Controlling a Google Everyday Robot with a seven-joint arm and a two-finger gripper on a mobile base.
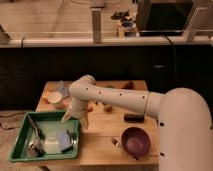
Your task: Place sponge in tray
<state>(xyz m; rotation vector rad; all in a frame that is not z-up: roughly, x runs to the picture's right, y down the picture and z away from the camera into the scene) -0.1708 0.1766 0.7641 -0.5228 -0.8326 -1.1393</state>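
The green tray [20,131] sits at the table's front left. A bluish sponge [64,140] lies flat in its right half, next to a white object [50,145] and a metal utensil [35,136]. My gripper [74,120] hangs just above the tray's right rim, up and to the right of the sponge. Its fingers are spread apart and hold nothing. The white arm runs from the gripper across the table to the right.
A round purple bowl [136,141] stands at the front right, with a small dark item [115,142] beside it. A black object [134,118] lies mid-table. A blue-white bag [62,89], an orange item [52,98] and brown items [107,106] lie at the back.
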